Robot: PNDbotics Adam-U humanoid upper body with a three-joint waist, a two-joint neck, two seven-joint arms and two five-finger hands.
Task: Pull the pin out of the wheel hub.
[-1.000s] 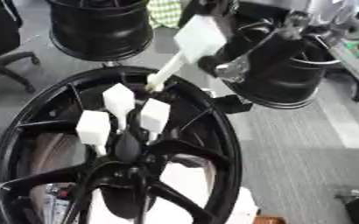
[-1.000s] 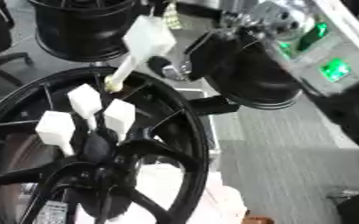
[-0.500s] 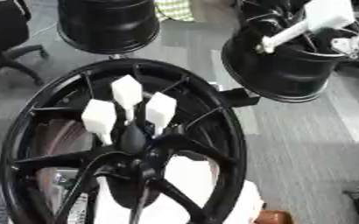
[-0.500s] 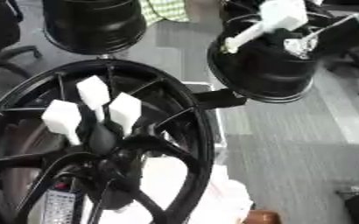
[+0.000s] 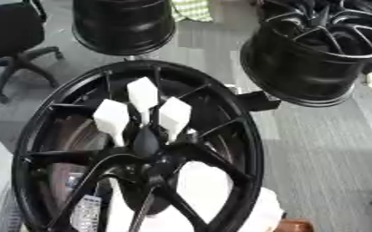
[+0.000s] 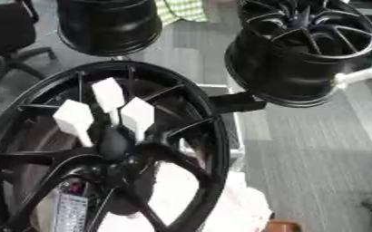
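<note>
- Large black multi-spoke alloy wheel hub (image 5: pixel 141 149) fills the lower left of both views, tilted, face toward the camera.
- Three white block-shaped pins stand in a cluster just above the hub's centre boss: left white pin (image 5: pixel 111 118), middle white pin (image 5: pixel 143 93) set higher, right white pin (image 5: pixel 174 114). All three are seated between the spokes, close together, nothing touching them.
- A pale white stick-like tip (image 6: pixel 356 77) shows at the right edge beside the far wheel; only a small piece is in view in the left eye view. Can't tell if it's a pulled pin or sth else.
- No robot hand in either view, so fingers: can't tell their state.
- Second black spoked wheel rim (image 6: pixel 304 50) lies upper right, well apart from the pins, its barrel standing apart from the main hub's rim.
- Black bracket-like block (image 5: pixel 256 100) sits between the two wheels.
- Third black wheel barrel (image 5: pixel 124 25) stands at top centre-left, behind the hub.
- Black office chair (image 5: pixel 14 41) at upper left, on grey carpet floor (image 5: pixel 316 154).
- Green-and-white checked cloth (image 6: pixel 181 10) at the top edge between the far wheels.
- White sheet or cloth (image 5: pixel 213 195) lies under the hub's lower right; a labelled strip (image 6: pixel 70 213) shows through the lower spokes.
- Nothing blocks the pins from above.
</note>
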